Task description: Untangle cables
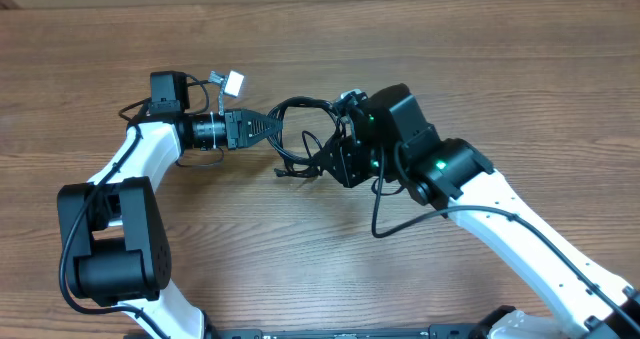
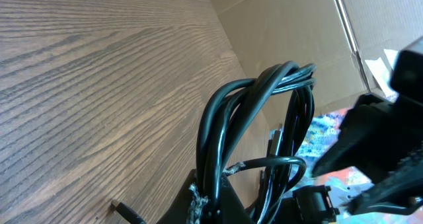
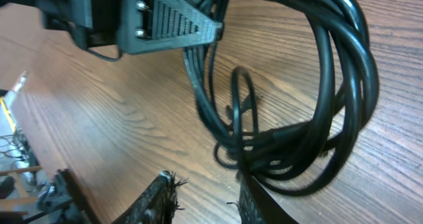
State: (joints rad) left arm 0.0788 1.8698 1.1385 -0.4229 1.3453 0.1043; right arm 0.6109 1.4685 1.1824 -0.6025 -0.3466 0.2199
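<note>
The cables [image 1: 281, 149] are a bundle of thin black cords coiled in loops at the middle of the wooden table. My left gripper [image 1: 272, 127] reaches in from the left and is shut on several strands; in the left wrist view the cables [image 2: 225, 112] rise out of the left gripper [image 2: 211, 199] in a tall loop. A small plug end [image 2: 125, 212] hangs in the air beside it. My right gripper [image 1: 324, 159] sits at the right side of the bundle. In the right wrist view the right gripper [image 3: 205, 187] stands open and empty, the cables [image 3: 350, 85] just beyond its right finger.
The table [image 1: 300, 269] is brown wood grain. A small white tag [image 1: 233, 81] lies behind the left wrist. A cardboard wall [image 2: 291, 26] stands at the far side in the left wrist view. The left gripper [image 3: 198, 31] crosses the top of the right wrist view.
</note>
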